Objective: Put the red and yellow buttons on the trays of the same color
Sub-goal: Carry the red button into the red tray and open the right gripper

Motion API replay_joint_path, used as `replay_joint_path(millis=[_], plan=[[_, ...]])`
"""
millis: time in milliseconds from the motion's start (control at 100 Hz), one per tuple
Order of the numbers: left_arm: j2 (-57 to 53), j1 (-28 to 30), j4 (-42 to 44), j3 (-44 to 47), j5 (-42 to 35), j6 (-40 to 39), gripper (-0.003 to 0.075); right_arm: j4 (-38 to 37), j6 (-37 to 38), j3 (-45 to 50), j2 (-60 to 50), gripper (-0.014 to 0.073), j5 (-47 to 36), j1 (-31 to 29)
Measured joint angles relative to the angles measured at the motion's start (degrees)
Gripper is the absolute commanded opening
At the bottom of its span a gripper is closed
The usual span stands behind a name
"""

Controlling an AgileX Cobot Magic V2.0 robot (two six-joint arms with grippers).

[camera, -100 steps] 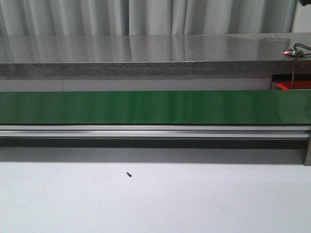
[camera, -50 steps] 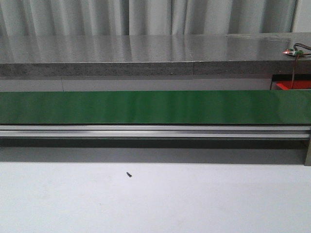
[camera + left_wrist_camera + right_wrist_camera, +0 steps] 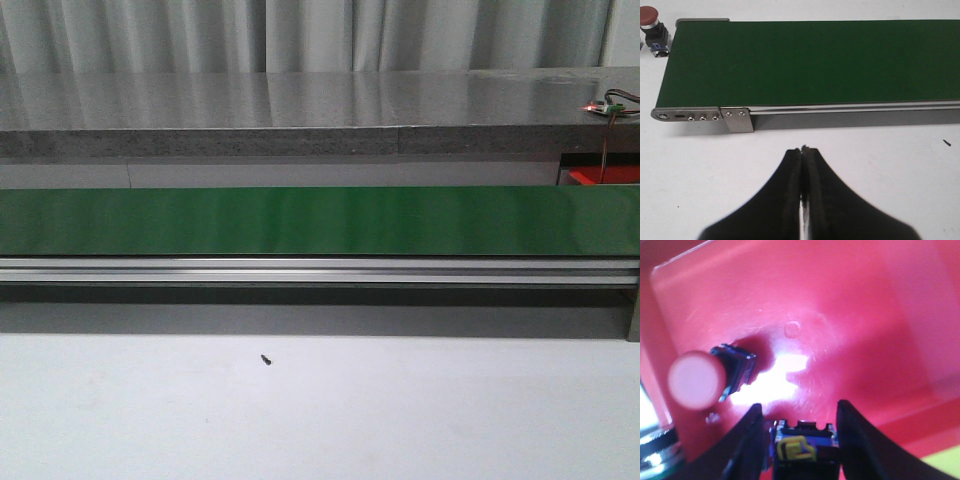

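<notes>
Blurring red tray (image 3: 850, 315), button (image 3: 800, 445) half-hidden between fingers (image 3: 747, 440)

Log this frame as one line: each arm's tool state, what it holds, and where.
left tool: shut, empty, near conveyor belt | right tool: shut on button, over red tray | another button lies in tray

Neither arm shows in the front view. The conveyor belt (image 3: 320, 220) runs off both side edges there. The button (image 3: 802, 447) between the right gripper's (image 3: 799, 420) fingers is cut off, its cap unseen and blurred.
</notes>
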Motion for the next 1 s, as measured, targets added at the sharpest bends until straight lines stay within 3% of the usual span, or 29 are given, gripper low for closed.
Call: replay_joint_path(millis=[540, 610, 780, 1000], plan=[[0.0, 0.0, 0.0, 0.0, 0.0, 0.0, -0.002, 0.1, -0.1, -11.7, 13.3, 0.0219, -1.3, 0.5], [0.0, 0.0, 0.0, 0.0, 0.0, 0.0, -0.002, 0.1, -0.1, -12.2, 14.5, 0.0296, -1.4, 0.6], [0.0, 0.0, 0.0, 0.0, 0.0, 0.0, -0.002, 0.1, -0.1, -12.5, 15.6, 0.0665, -1.4, 1.1], [0.0, 0.0, 0.0, 0.0, 0.0, 0.0, -0.002, 0.1, -0.1, -13.3, 15.6, 0.0625, -0.9, 1.1]])
